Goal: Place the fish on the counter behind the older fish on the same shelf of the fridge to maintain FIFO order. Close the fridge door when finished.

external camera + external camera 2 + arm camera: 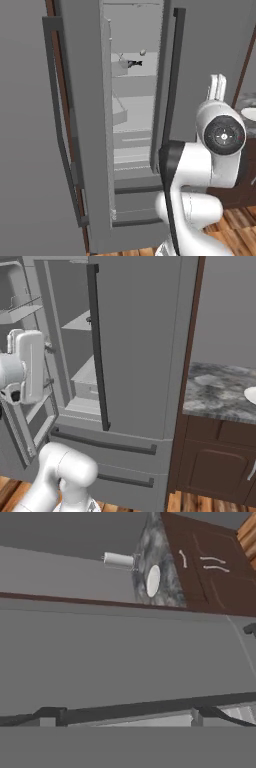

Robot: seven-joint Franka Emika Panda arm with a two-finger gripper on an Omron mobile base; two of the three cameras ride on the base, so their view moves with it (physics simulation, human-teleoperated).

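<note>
Grey fills most of what I see: the tall grey two-door fridge point(135, 125) stands with its left door swung open, long dark vertical bar handles point(98, 351) running down both doors. I can read no brand, label or writing anywhere on it.

Through the gap, the small dark blackish-blue fish point(134, 63) lies on a thin pale grey shelf point(135, 70) high in the fridge interior, with a small pale round thing point(143, 52) just above it.

My hand camera looks across the shut grey door toward the grey marbled stone bench point(150, 552) over dark brown wood cabinets point(210, 567). A round white plate point(153, 580) sits on that bench, well ahead of the fingers, with a white cylinder point(119, 560) near it. I cannot make out the olive-tan fish there; the plate is too small and seen edge-on.

I cannot tell how far the fingers are open, nor whether they hold anything.

White arm point(210, 165) rises in front of the fridge drawers point(110, 456).
</note>
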